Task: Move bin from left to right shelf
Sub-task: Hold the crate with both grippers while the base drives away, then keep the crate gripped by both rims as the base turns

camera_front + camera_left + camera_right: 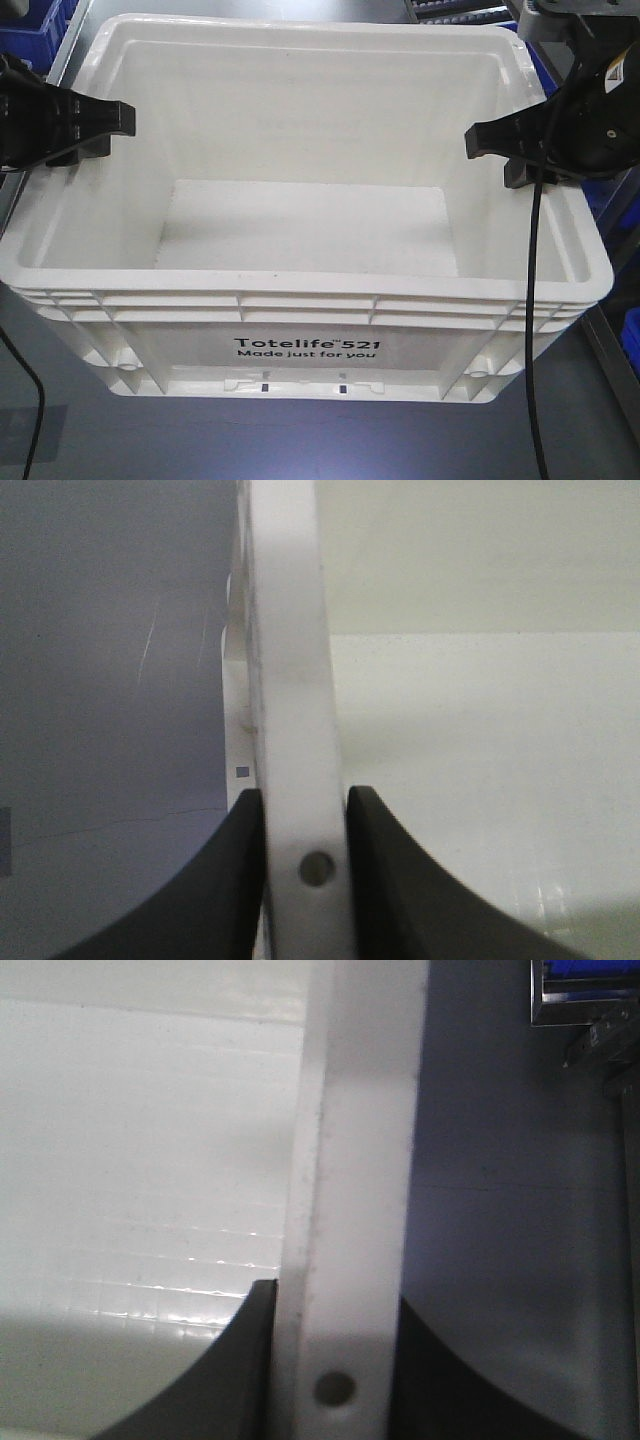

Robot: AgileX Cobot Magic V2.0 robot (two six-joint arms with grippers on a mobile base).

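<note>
The bin (300,345) is a large white tote with a ribbed rim and black "Totelife 521" print on its near wall; it fills the front view, and its inside holds nothing. My left gripper (95,135) is shut on the bin's left rim (295,730), one black finger outside and one inside the wall. On the opposite side, my right gripper (510,150) is shut on the right rim (350,1210) the same way. In both wrist views the rim strip runs straight up between the fingers.
The bin is held up above the grey floor. Blue plastic bins (30,35) show at the top left and along the right edge (630,335). A metal rack frame (590,1010) stands beyond the bin's right side. Black cables (535,330) hang from the right arm.
</note>
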